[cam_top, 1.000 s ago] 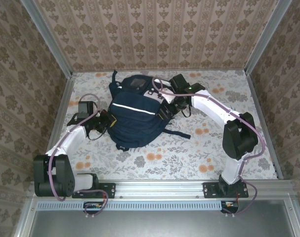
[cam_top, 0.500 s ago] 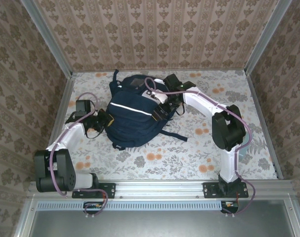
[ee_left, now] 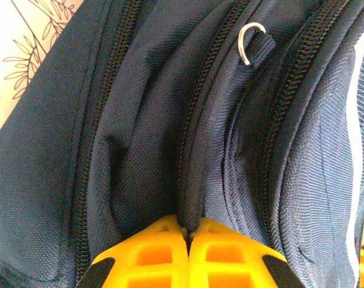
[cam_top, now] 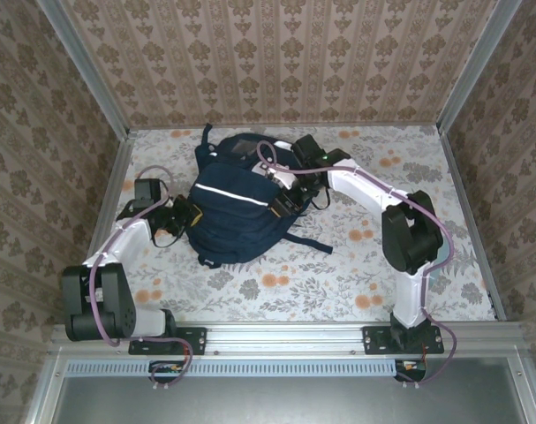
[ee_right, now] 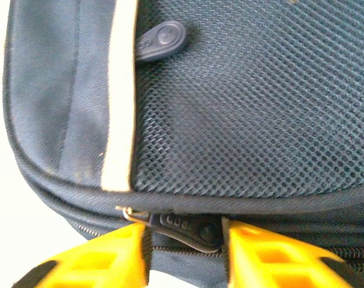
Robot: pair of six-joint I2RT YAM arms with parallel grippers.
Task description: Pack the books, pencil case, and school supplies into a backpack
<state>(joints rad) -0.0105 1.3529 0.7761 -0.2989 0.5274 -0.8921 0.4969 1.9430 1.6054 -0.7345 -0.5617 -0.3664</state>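
The navy-blue backpack (cam_top: 237,212) lies flat in the middle of the table, white stripe across it. My left gripper (cam_top: 190,215) sits at its left edge, shut on a fold of the backpack's fabric (ee_left: 190,198) beside a zipper line; the left gripper (ee_left: 187,229) shows its yellow tips pressed together on that fold. My right gripper (cam_top: 283,190) is over the backpack's upper right side. In the right wrist view the right gripper (ee_right: 184,237) is open around a dark zipper pull (ee_right: 184,227) just below the mesh panel (ee_right: 247,108). The books and pencil case are out of view.
Dark straps (cam_top: 307,240) trail from the backpack toward the right on the floral tabletop (cam_top: 276,283). Patterned walls (cam_top: 276,62) close in the back and sides. A second zipper pull (ee_right: 161,41) and a metal ring (ee_left: 249,43) lie on the bag.
My right arm has shifted slightly left over the backpack and its jaws are open around the zipper pull. The left gripper has kept its pinch on the fabric.
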